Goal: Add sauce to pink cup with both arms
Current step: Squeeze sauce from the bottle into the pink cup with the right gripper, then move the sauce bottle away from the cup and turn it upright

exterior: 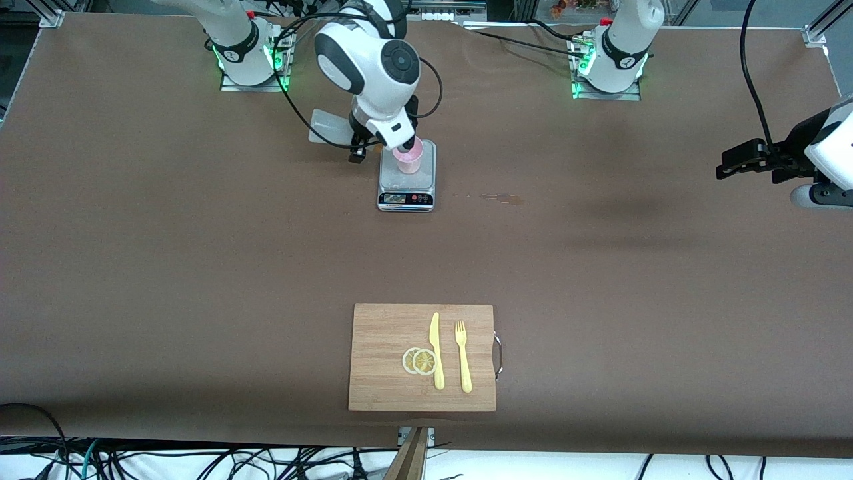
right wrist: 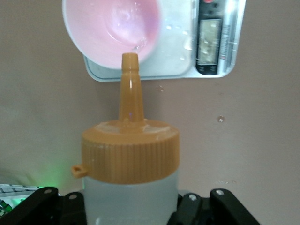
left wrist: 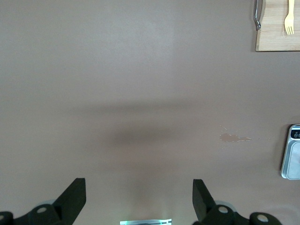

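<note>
Right wrist view: our right gripper [right wrist: 131, 206] clamps the sauce [right wrist: 130, 159] over the pink cup [right wrist: 112, 30]; misaimed, we'd squirt the scale [right wrist: 187, 65]. Left gripper [left wrist: 139, 199] waits open near the desk's edge.

Kitchen scale [exterior: 406, 180] on brown table [exterior: 200, 267], wooden cutting board [exterior: 386, 333] with lemon slices [exterior: 420, 361], knife [exterior: 436, 350], fork [exterior: 463, 357]

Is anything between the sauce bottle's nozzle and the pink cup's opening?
Nothing visible. The right gripper holds the sauce bottle, its nozzle pointing at the pink cup on the scale. The left gripper waits open over bare table.
</note>
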Controlling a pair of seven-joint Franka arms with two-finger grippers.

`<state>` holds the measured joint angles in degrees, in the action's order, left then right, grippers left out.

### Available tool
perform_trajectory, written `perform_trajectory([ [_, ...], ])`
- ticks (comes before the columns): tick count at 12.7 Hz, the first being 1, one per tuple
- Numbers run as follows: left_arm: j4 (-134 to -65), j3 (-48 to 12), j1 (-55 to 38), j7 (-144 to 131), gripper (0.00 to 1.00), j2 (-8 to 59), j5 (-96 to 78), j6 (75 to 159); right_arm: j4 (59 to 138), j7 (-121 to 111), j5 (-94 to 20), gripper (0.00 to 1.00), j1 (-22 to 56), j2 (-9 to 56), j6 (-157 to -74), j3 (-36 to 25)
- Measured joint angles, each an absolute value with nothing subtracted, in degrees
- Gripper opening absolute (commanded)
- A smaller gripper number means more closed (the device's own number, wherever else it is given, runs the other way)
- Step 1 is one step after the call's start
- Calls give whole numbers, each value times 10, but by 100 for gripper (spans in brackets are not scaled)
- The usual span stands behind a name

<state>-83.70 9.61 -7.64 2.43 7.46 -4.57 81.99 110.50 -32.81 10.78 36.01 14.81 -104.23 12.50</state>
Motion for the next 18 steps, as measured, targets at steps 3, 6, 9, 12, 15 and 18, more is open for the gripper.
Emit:
perform_trajectory([
  [3,-837,96,-76,24,100,75,-46,820,1100,-423,49,14,293,107,-1026,122],
  [6,-837,96,-76,24,100,75,-46,820,1100,-561,-36,14,202,73,-1020,120],
  [9,-837,96,-76,24,100,75,-46,820,1103,-702,-106,14,113,73,-1019,118],
  [12,-837,96,-76,24,100,75,-46,820,1108,-852,-182,14,40,99,-1019,92],
  [15,-837,96,-76,24,100,75,-46,820,1107,-1010,-293,14,0,164,-1003,37],
  [18,-837,96,-76,24,100,75,-46,820,1071,-1111,-386,14,-4,245,-967,-9],
])
